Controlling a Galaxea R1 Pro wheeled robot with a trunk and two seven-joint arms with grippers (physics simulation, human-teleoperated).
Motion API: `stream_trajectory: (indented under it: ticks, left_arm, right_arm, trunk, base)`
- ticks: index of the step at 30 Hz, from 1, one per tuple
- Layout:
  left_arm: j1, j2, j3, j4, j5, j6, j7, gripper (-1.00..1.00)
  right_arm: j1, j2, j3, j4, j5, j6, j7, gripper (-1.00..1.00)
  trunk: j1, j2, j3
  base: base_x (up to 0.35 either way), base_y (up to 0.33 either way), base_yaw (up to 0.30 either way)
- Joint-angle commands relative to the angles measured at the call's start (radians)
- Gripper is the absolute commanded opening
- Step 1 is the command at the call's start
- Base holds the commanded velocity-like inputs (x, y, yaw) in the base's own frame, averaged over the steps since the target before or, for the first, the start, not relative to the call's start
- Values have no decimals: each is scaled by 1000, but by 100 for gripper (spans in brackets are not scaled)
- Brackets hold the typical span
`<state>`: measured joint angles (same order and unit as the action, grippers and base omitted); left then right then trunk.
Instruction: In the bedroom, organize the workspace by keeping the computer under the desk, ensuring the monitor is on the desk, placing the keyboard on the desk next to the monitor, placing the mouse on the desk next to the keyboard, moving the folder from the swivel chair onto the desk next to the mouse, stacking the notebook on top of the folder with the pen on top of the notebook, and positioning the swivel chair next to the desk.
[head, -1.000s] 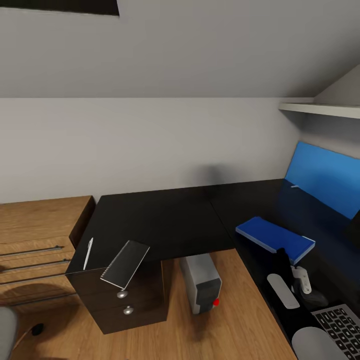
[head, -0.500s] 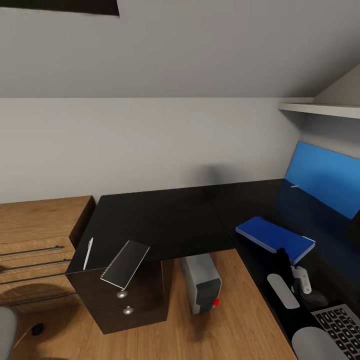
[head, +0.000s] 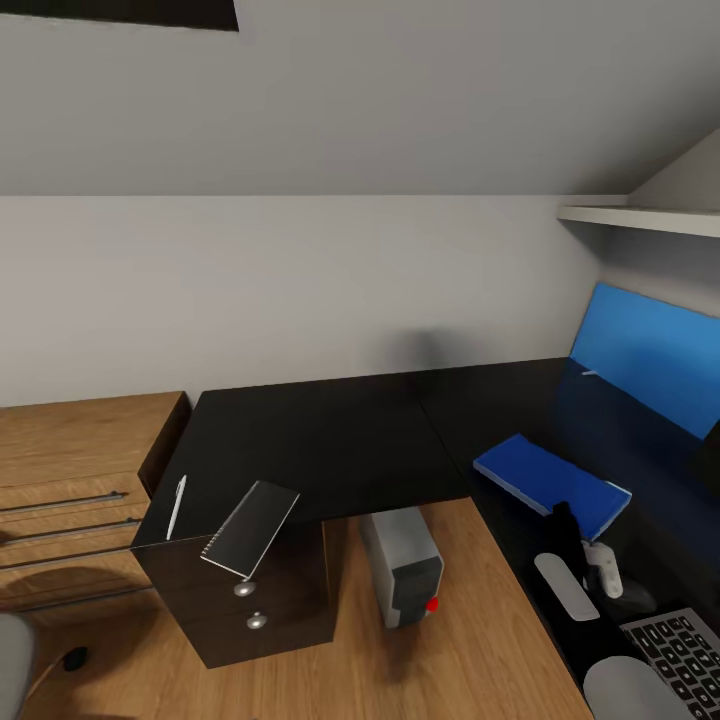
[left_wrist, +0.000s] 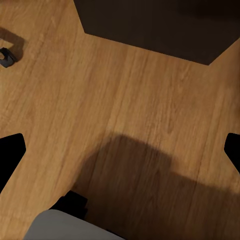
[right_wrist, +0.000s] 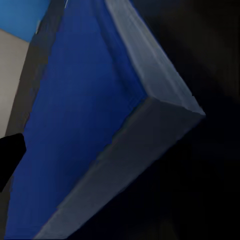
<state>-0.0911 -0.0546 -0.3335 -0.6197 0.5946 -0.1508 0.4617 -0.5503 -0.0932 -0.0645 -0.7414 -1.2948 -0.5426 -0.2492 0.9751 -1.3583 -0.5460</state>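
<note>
We see the folder flat on the counter, our right claw just beside its near edge. The notebook and pen lie at the counter's left end. Our left claw is open; we cannot tell the right claw's state.

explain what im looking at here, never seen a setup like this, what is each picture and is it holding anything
This is a simulated two-armed robot on wheels. The big picture comes from a camera on its head, looking down at a black L-shaped desk. The other two come from cameras on its wrists, looking along each gripper.

On the desk lie a blue folder, a notebook and a pen near the left end, and a keyboard at the lower right. A blue panel stands at the far right. A grey computer stands on the floor.

The left gripper hangs open over the wooden floor, holding nothing. The right gripper is right up against the folder; whether it grips it, I cannot tell.
</note>
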Motion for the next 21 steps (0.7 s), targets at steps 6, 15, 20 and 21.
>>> stream_trajectory:
  ticks: [6, 15, 20, 21]
  left_arm:
    - [-1, 1, -7, 0, 11, -7, 6, 100]
    - [-1, 1, -7, 0, 11, -7, 6, 100]
    - [-1, 1, -7, 0, 12, -7, 6, 100]
    - [-1, 1, -7, 0, 12, -7, 6, 100]
  right_arm:
    - [0, 0, 2, -2, -3, -3, -4, 100]
    - [0, -2, 2, -3, 1, -3, -5, 100]
    - [0, -2, 2, -2, 2, 3, -5, 100]
    - [0, -2, 2, -3, 2, 7, -5, 100]
  trunk:
    - [0, -1, -1]
    - [0, -1, -1]
    - [0, -1, -1]
    - [0, -1, -1]
  base:
    - [0, 0, 0]
    - [-113, 0, 0]
    - [-21, 0, 0]
    - [-6, 0, 0]
